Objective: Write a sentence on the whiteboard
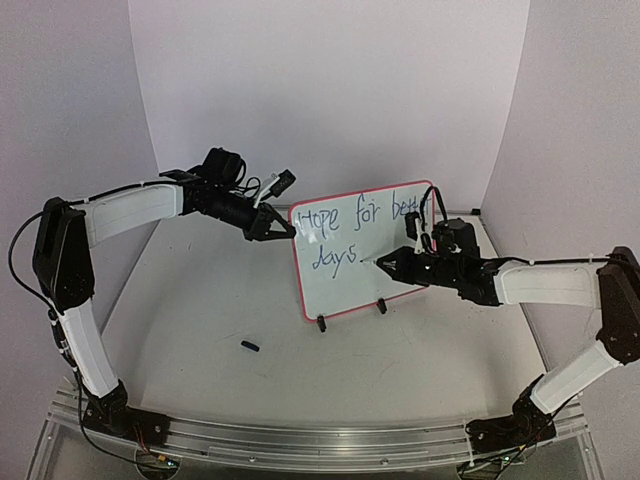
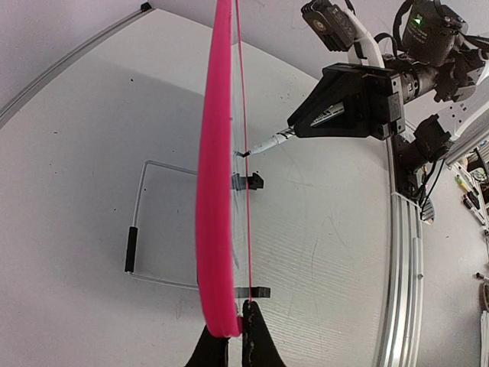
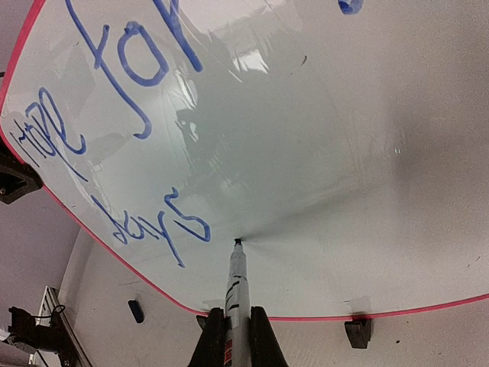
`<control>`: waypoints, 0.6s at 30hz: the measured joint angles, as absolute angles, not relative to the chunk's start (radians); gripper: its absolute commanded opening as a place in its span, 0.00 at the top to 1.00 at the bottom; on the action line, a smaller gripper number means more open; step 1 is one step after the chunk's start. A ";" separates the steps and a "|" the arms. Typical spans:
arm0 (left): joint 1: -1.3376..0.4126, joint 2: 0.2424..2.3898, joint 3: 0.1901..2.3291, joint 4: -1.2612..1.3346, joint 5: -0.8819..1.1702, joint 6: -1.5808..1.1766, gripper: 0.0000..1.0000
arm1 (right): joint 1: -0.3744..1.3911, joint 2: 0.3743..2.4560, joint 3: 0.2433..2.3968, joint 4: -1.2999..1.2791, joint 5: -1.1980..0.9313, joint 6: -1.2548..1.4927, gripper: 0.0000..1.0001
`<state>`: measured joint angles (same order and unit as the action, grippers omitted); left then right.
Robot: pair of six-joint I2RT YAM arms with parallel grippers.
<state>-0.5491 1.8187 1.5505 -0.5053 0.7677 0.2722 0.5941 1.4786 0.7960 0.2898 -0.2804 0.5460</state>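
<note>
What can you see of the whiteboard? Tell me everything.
The whiteboard is small, glossy white, rounded at the corners, with a thin pink-red frame. It stands nearly upright on two black clip feet. Blue handwriting reads "Hope for bett", then "days"; the right arm hides the rest. The left gripper pinches one upper corner; the right gripper's marker tip touches it.

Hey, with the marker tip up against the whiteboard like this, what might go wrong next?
1. The right pincer holds the marker tip on the whiteboard, which stands on two small clip feet with only the left pincer pinching its edge. A harder push might tip or slide it.
2. The tip sits just after "days" in the sentence, so a stray drag could smear or streak it.
</note>
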 measured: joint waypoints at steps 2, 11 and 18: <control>-0.549 1.819 1.551 -0.505 0.768 0.272 1.00 | 0.594 1.480 0.797 0.290 -0.279 0.546 1.00; -0.549 1.819 1.551 -0.505 0.768 0.273 1.00 | 0.594 1.476 0.797 0.287 -0.292 0.536 1.00; -0.550 1.819 1.564 -0.527 0.767 0.287 1.00 | 0.556 1.288 0.798 0.227 -0.305 0.486 1.00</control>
<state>-0.5499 1.8190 1.5639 -0.5270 0.7670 0.2869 0.5560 1.2875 0.7977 0.2265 -0.3054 0.4863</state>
